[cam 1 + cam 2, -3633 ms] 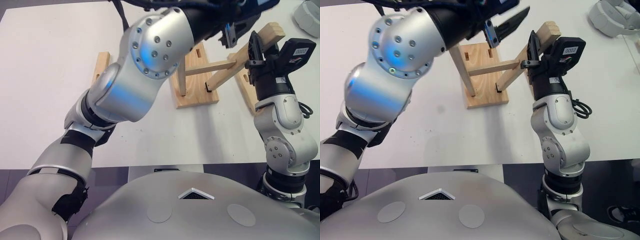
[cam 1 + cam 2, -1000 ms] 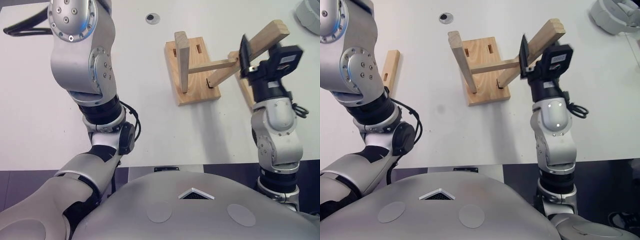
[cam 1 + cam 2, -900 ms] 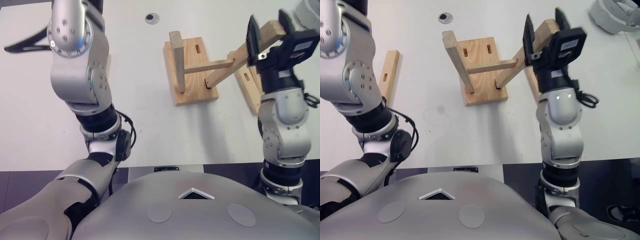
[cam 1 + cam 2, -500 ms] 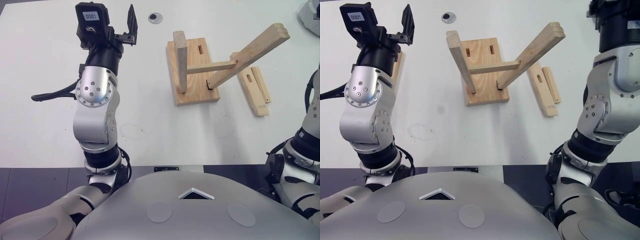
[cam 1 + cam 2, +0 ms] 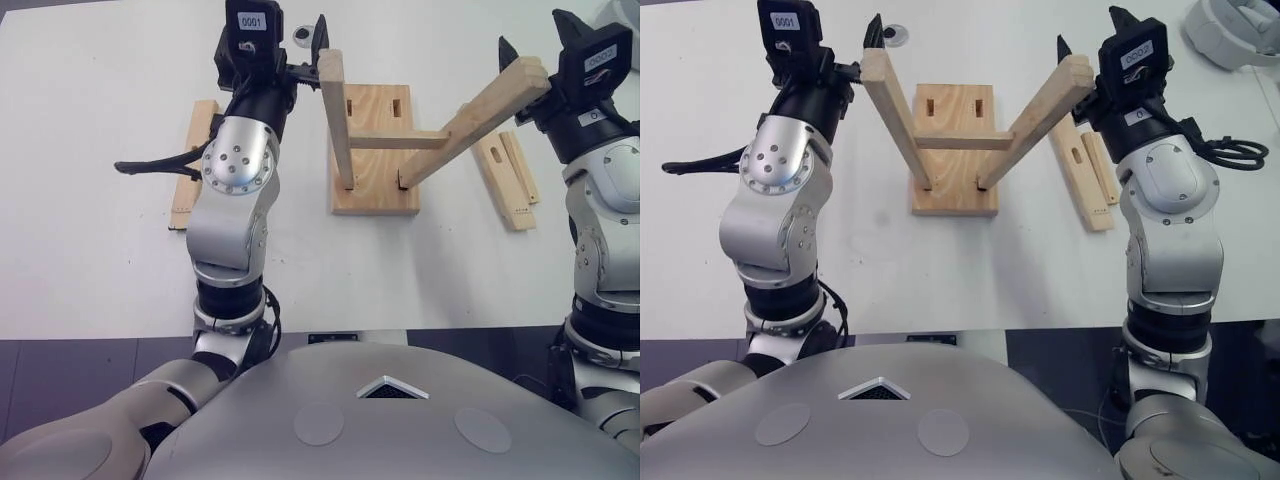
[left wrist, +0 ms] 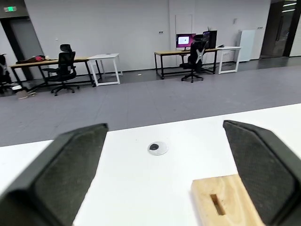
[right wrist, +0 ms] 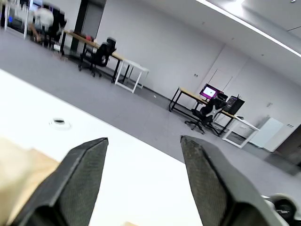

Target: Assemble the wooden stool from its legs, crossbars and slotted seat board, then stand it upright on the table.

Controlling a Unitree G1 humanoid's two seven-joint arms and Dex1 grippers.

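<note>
Loose leg (image 5: 203,118) partly behind left arm (image 5: 235,180); slotted wood piece (image 6: 225,203) cut by edge.

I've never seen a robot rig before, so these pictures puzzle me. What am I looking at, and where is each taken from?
This is a humanoid robot with two arms, each ending in a two-finger gripper. Two pictures come from cameras in its head, looking down over a white table. The other two come from wrist cameras, looking out between the fingers. On the table lies a slotted seat board with a left leg and a right leg standing in it, joined by a crossbar. One loose wooden part lies to the robot's left, two more to its right. The left gripper is by the left leg's top, the right gripper by the right leg's. Both are open, gripping nothing.
</note>
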